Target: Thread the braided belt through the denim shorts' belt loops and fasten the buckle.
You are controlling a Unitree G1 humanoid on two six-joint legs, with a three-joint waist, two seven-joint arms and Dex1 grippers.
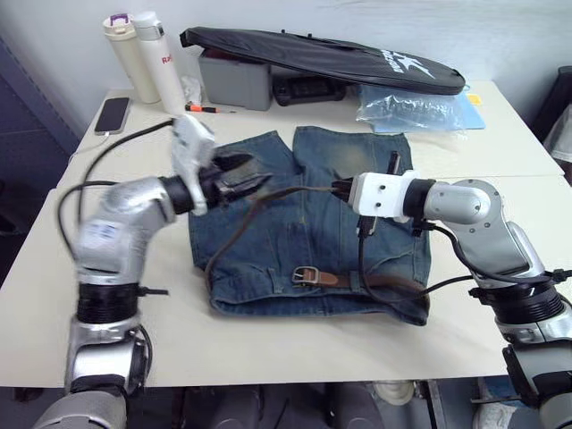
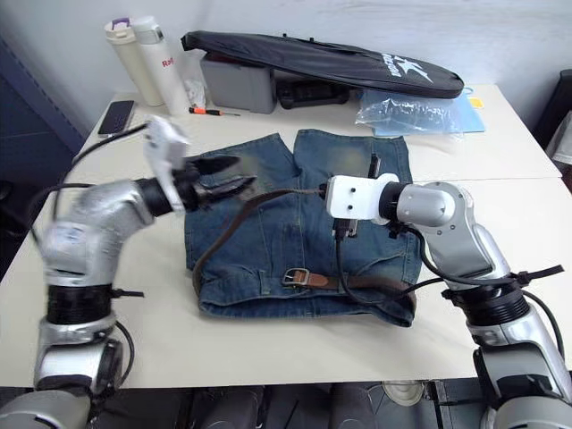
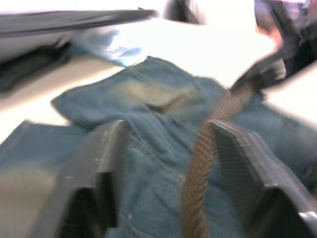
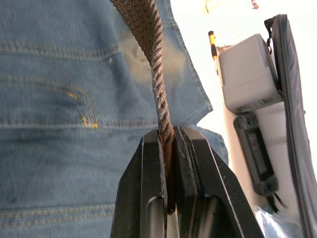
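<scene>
**Belt tail lifted over the shorts, left gripper waiting to take it**

You are looking down on a pale table (image 1: 268,357) with the denim shorts (image 1: 313,232) lying flat at its middle, waistband toward you and legs pointing away. The braided belt (image 1: 259,201) is partly threaded: its silver buckle (image 1: 304,275) rests on the waistband near the centre, and the strap runs from there toward your right along the waistband. I cannot tell which belt loops it passes under. At the shorts' left edge the strap loops out and rises in an arc above the denim.

Your right gripper (image 4: 168,144) holds the free end of that arc; in the right wrist view its two black fingers are pressed together on the braid, the strap standing up between them. Your left gripper (image 3: 168,148) hovers over the left leg of the shorts with its fingers spread apart, and the braid hangs past their tips, not yet clamped.

The step in hand looks like a handover of the belt's tail. Next, you would likely close the left fingers on the braid before the right lets go, then guide the tip toward the buckle.

Behind the shorts sit a long black zipped bag (image 1: 322,55), two flasks (image 1: 143,54) and a phone (image 1: 113,114).
</scene>
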